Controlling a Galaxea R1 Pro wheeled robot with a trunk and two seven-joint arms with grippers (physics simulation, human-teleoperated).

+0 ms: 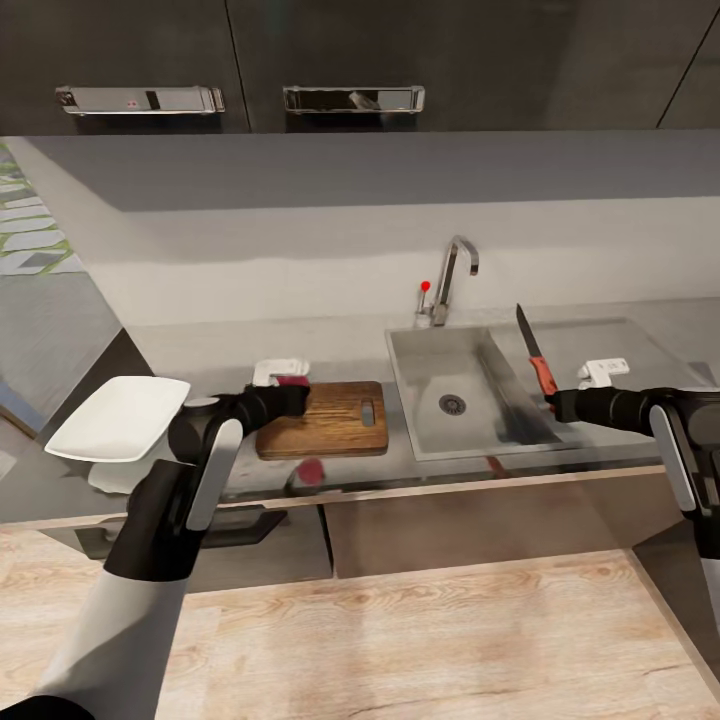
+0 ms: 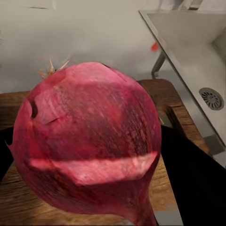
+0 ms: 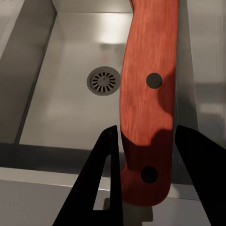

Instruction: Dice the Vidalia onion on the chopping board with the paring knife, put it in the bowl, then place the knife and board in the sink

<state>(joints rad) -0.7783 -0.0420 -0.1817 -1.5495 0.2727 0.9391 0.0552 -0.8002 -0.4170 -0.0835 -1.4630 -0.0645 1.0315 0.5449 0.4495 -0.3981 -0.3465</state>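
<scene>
head view | left hand (image 1: 290,385) shut on pinkish-red vidalia onion (image 2: 87,146) over chopping board (image 1: 335,420) edge, likely about to set it down for dicing | right hand (image 1: 560,402) grips paring knife (image 1: 535,360), red handle, blade up beside sink (image 1: 450,400)

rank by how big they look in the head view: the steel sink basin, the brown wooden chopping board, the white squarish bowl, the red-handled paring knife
1. Steel sink basin, largest.
2. White squarish bowl and brown wooden chopping board look about alike; the bowl sits nearer the camera, so their order is unsure.
3. Red-handled paring knife, smallest.
</scene>
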